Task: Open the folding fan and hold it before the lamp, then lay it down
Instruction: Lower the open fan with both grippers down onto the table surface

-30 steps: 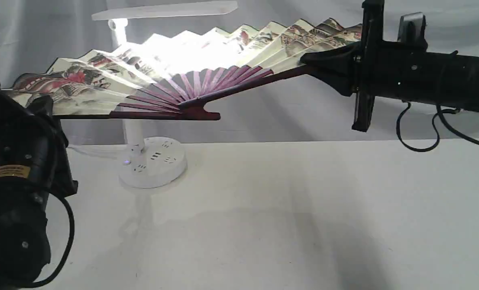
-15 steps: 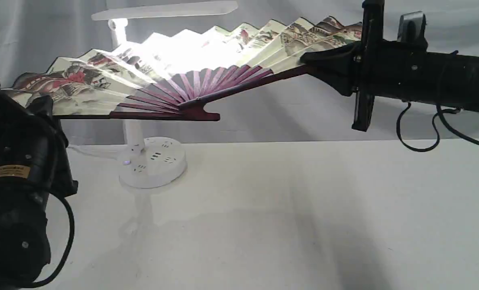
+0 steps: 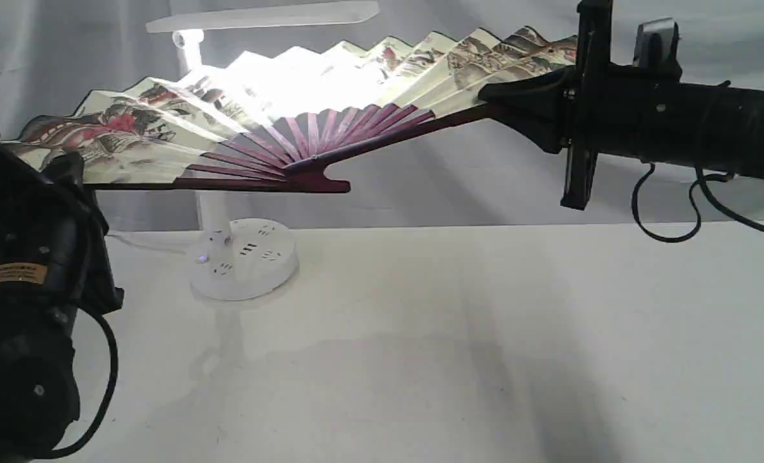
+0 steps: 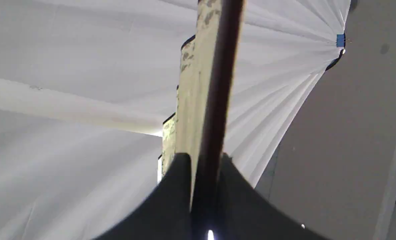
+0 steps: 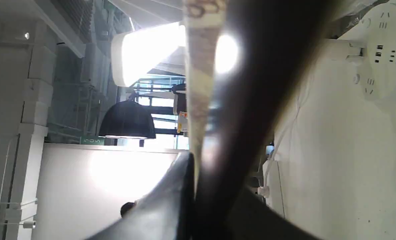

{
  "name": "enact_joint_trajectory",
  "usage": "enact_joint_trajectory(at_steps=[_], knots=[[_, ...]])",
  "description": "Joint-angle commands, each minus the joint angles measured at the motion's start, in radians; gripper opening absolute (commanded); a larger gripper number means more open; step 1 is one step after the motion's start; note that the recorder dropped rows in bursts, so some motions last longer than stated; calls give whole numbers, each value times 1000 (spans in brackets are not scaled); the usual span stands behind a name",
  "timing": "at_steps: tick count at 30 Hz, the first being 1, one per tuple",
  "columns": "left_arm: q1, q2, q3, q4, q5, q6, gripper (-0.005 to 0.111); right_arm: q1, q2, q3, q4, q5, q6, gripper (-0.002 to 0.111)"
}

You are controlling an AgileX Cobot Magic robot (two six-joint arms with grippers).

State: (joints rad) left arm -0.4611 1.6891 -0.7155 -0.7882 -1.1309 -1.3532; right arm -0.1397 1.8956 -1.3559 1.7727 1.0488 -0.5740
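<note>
The folding fan [image 3: 163, 128] is spread wide open in the air, its painted cream leaf upright in front of the lamp [image 3: 247, 257]. The lamp's stem is partly hidden behind the leaf, its flat head [image 3: 266, 16] shows above, and its light glows through the middle pleats. My left gripper [image 3: 67, 170] is shut on the fan's left maroon guard, seen in the left wrist view as a dark strip [image 4: 218, 83] between the fingers [image 4: 174, 186]. My right gripper [image 3: 491, 96] is shut on the right guard [image 5: 251, 83], with the lamp's round base [image 5: 384, 50] beyond it.
A white table [image 3: 453, 334] lies below the fan, with the lamp standing at its back left. A pale curtain [image 3: 453, 173] hangs behind. Black cables [image 3: 671, 212] loop under the right arm, and the lamp's white cord [image 3: 144, 241] runs left from the base.
</note>
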Motion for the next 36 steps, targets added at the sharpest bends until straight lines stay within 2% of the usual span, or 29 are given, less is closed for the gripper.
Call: enact_joint_trajectory(at_steps=[1,6,12,22,30,36], knots=[[20,-23,1,-69,-74,-59,1,-10,-7,4,-28,-17,-48,0],[11,-23,1,-63,14,-59,1,-10,-3,21,-28,-24,-46,0],[-31,-5,2,-73,17,13,1,-39,-3,103,-28,-19,-48,0],[-178,153,-10,-73,12,-7,1,-174,-3,281,-28,63,-146,0],[-296,325,-133,-73,10,-63,1,-292,-3,416,-28,81,-229,0],[-347,431,-259,-68,12,-61,1,-397,-3,483,-28,84,-270,0]])
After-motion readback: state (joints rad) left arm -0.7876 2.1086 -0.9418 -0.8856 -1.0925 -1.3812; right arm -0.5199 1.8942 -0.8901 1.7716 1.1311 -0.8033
